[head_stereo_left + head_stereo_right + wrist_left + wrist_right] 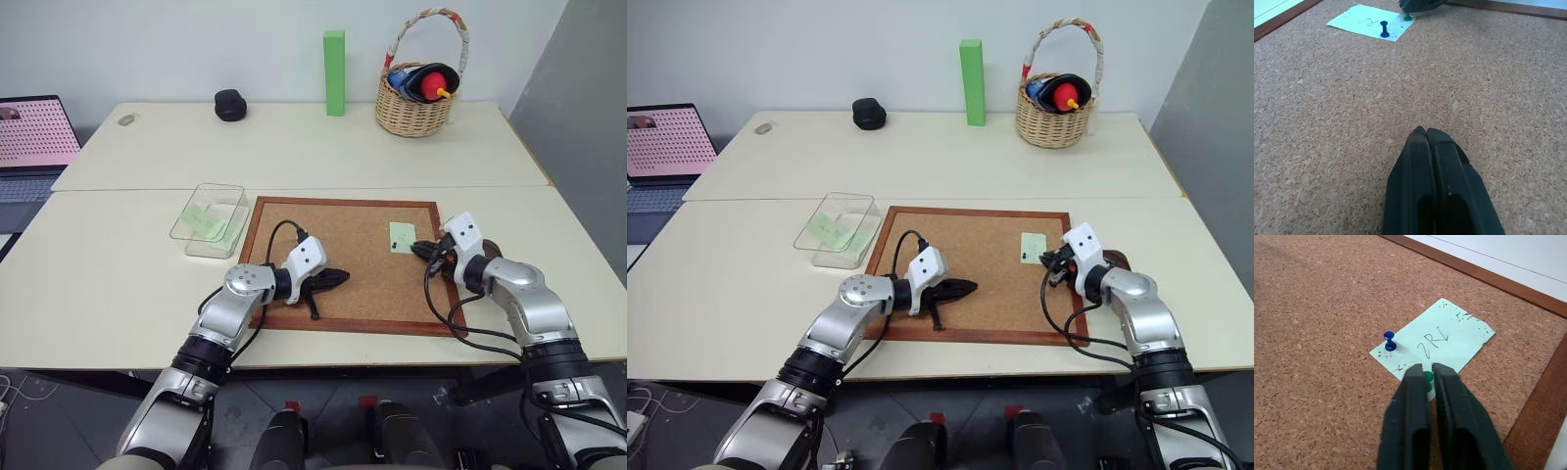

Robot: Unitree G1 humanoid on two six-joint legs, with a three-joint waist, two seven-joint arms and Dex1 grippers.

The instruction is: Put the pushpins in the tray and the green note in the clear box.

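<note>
A pale green note [1449, 335] lies on the cork board [343, 245], near its right edge. A blue pushpin [1389, 340] stands in one corner of the note, and a green pushpin [1428, 377] stands at another. My right gripper [1427, 368] is shut on the green pushpin's head. My left gripper [1426, 132] rests shut and empty over the bare cork, left of the board's middle. The clear box [211, 220] sits just left of the board, with another pale green slip inside. A dark-brown tray [1114, 260] peeks out behind my right wrist.
At the back of the table stand a tall green block [335, 72], a wicker basket [416, 103] and a small black object [230, 104]. A laptop [34, 137] sits at the far left. The board's raised brown frame runs under both arms.
</note>
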